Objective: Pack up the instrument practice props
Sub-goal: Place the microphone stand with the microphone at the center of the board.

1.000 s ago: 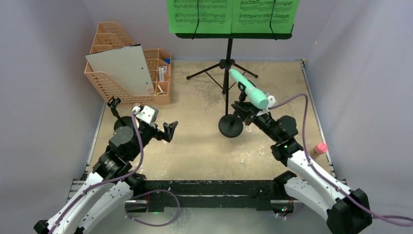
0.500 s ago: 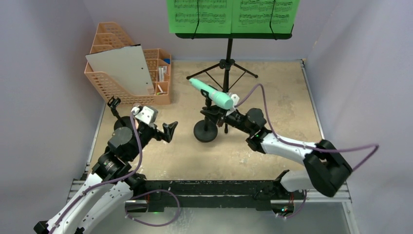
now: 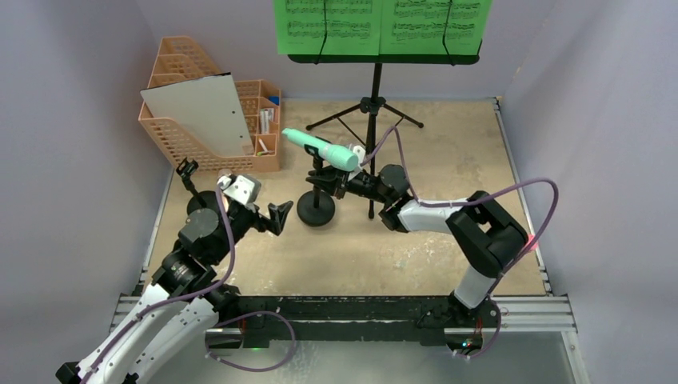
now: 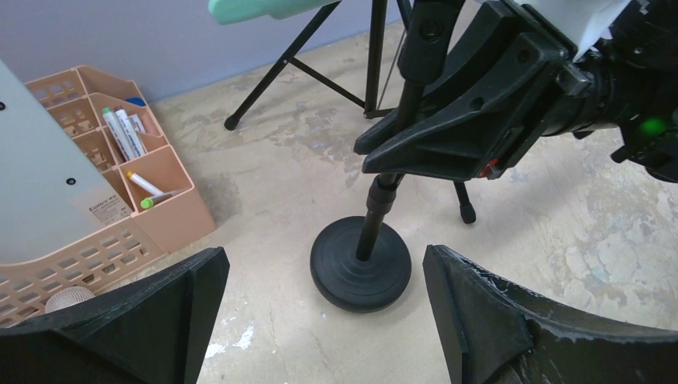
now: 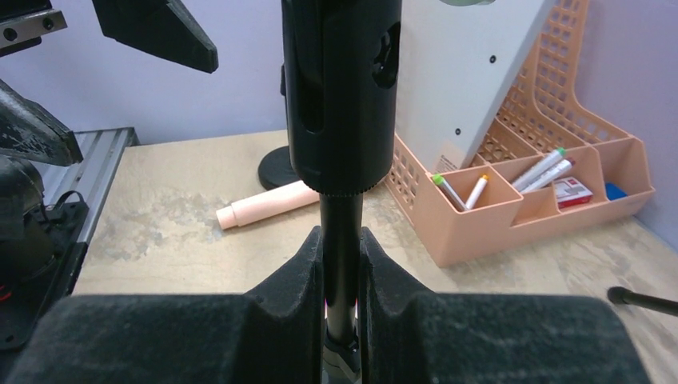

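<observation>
My right gripper [image 3: 334, 186] is shut on the stem [image 5: 340, 240] of a black round-based holder [image 3: 316, 210] with the mint microphone [image 3: 320, 150] clipped on top. The holder stands upright, its base [image 4: 360, 272] on the table. My left gripper [image 3: 260, 210] is open and empty; its fingers [image 4: 512, 320] are well above the level of that base, apart from it. The black music desk [image 3: 384, 58] on tripod legs [image 3: 369, 108] holds two green pages [image 3: 328, 24] at the back. A pink microphone [image 5: 268, 205] lies beside the second holder [image 3: 189, 172].
The orange mesh organizer [image 3: 256, 132] with pens stands at the back left, the grey-white board [image 3: 200, 116] leaning in it. The tripod legs [image 4: 280, 64] spread just behind the held holder. Purple walls close the back and sides.
My right arm has carried the holder with the mint microphone leftward across the table, to just in front of my left gripper. The left arm has barely moved.
</observation>
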{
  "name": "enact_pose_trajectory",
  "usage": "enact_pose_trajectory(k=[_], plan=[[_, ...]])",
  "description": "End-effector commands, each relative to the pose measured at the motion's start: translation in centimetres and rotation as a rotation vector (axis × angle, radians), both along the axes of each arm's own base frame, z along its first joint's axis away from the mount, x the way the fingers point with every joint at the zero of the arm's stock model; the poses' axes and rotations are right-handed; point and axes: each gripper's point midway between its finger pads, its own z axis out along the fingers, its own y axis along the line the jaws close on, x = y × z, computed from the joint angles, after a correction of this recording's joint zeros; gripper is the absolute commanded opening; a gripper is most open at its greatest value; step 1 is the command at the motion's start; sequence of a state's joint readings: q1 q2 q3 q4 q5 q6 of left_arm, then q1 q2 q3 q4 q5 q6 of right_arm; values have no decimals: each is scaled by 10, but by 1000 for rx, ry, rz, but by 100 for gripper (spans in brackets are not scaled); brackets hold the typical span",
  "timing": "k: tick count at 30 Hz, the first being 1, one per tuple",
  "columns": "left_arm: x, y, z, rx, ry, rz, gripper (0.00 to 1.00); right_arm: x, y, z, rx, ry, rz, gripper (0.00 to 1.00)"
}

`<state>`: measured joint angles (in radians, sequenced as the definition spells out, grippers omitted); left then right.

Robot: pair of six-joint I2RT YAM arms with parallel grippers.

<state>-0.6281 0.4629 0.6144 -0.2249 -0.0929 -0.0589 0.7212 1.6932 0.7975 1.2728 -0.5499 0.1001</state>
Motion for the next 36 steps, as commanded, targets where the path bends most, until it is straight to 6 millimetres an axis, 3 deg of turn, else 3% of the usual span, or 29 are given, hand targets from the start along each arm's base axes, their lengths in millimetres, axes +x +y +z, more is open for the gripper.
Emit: enact_pose_trajectory(k=[1,14,26,36], plan=[[2,-2,7,-12,-32,-8,98,-11,4,79,188,-221,60,0],[4,-4,5,-5,-27,-12,98,-7,16,36,101,-140,104,3],[7,-5,0,8,-10,-9,98,-5,16,26,60,-109,93,28],[10,-7,-3,14,5,-13,98,-12,0,30,30,-115,49,56]])
